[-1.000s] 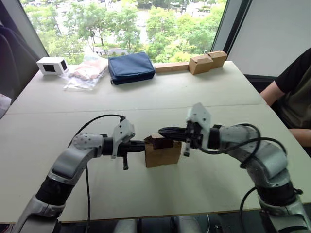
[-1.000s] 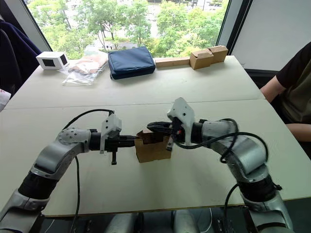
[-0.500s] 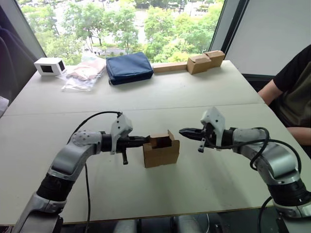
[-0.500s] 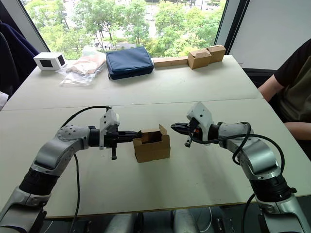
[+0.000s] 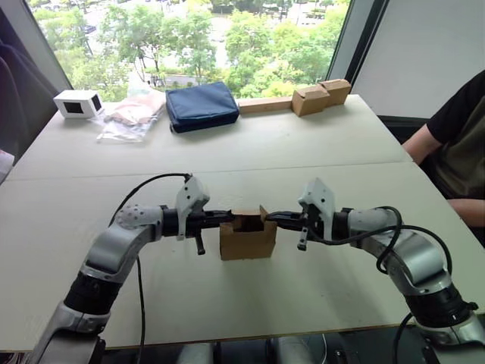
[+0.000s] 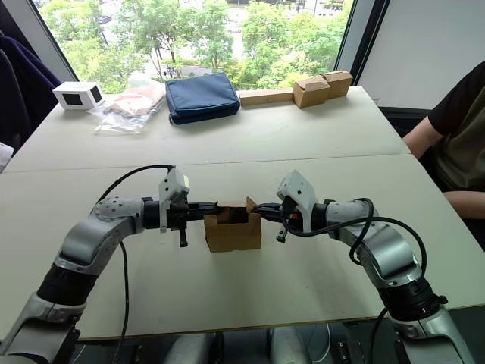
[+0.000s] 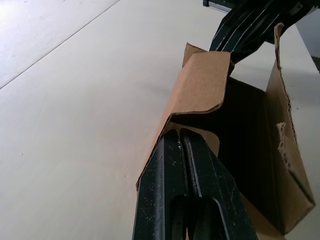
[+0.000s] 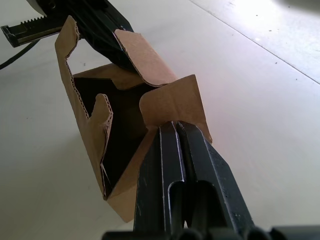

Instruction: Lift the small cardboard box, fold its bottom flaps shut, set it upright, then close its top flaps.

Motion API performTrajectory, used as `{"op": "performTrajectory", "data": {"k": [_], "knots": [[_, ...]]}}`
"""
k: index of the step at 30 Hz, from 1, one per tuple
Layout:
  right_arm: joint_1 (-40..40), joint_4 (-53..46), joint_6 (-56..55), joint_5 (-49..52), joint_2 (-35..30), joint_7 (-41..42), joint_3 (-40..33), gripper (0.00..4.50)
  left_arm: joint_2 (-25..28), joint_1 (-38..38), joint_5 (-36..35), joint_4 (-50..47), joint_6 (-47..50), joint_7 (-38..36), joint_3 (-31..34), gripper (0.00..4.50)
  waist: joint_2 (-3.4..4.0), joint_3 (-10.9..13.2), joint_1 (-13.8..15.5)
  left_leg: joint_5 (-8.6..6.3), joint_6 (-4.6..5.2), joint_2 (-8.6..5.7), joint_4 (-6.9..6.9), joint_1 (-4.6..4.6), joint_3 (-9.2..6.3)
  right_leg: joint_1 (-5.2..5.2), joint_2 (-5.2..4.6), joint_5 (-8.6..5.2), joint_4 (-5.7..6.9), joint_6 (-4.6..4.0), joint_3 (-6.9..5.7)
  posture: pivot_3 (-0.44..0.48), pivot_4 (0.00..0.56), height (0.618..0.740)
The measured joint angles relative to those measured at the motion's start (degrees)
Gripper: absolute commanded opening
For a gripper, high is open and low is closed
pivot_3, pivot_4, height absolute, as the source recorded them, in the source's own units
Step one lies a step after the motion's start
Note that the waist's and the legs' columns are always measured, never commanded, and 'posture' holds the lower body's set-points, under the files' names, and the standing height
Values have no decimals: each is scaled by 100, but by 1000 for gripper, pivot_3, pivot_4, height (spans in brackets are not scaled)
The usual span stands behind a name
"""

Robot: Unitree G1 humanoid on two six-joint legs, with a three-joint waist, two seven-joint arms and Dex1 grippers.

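Observation:
The small cardboard box (image 5: 248, 238) stands on the table between my arms with its opening facing up. Its top flaps (image 8: 165, 102) are open; the two end flaps lean inward over the dark inside. My left gripper (image 7: 179, 134) is shut, its tips resting against the left end flap (image 7: 200, 85). My right gripper (image 8: 175, 125) is also shut, with its tips against the right end flap. In the head views the left gripper (image 5: 225, 218) and the right gripper (image 5: 270, 218) point at each other across the box's top.
Along the far edge of the table (image 5: 318, 296) lie a small white box with a dark face (image 5: 78, 103), a plastic bag (image 5: 135, 115), a blue pouch (image 5: 203, 105) and two joined tan boxes (image 5: 323, 95) with a flat strip (image 5: 267, 105). A person (image 5: 458, 144) sits at the right.
My right gripper pulled away to the right of the box, then came back left to its right end flap. The left gripper stayed at the left flap.

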Motion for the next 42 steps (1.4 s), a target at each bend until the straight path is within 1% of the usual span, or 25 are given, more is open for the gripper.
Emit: {"op": "performTrajectory", "data": {"k": [4,7,12,14,18,20,27,31,35,42], "knots": [[35,-12,-62,-79,16,-24,62,0,-203,-1,-4,2,16,167,9,41,0,0,1,0,0,0,0,0,0,0,0,0,0,0,0,0,150,740],[133,-7,-76,-134,66,-27,248,0,-379,-1,-103,2,126,307,25,41,0,0,0,0,0,0,0,0,0,0,-1,0,0,0,0,0,150,740],[135,-9,-138,-189,81,-31,267,0,-374,0,-113,-12,147,341,24,41,0,0,0,0,0,0,1,0,0,0,0,0,0,0,0,0,150,740],[137,-7,-152,-196,82,-34,267,0,-288,10,-114,-75,204,329,24,41,0,0,0,0,0,0,1,0,0,0,0,0,0,0,0,0,150,740],[173,-6,-98,-123,143,-49,203,0,110,116,-128,-331,324,168,45,41,0,0,-2,0,0,0,0,0,0,0,0,0,0,0,0,0,150,740],[184,-6,-59,-73,178,-53,158,0,199,172,-128,-376,345,128,46,41,0,0,-1,0,0,0,0,0,0,0,-1,0,0,0,0,0,150,740],[185,-20,118,224,194,-28,-133,0,260,189,-241,-412,386,67,115,41,0,0,3,0,0,-2,0,0,-1,1,-4,0,0,0,-1,0,150,740],[189,-183,354,663,170,-25,-563,0,286,174,-615,-518,740,112,477,41,0,0,0,0,0,-1,0,0,-1,1,-4,0,0,0,-1,0,150,740],[201,-264,540,932,101,-91,-911,0,485,187,-831,-588,944,180,782,41,0,0,-1,0,0,0,0,0,-1,1,-4,0,0,0,0,0,150,740],[206,-261,578,937,68,-204,-873,0,576,277,-845,-588,948,174,783,41,0,0,3,0,0,-1,0,0,-1,1,-5,0,0,0,0,0,150,740]]}}
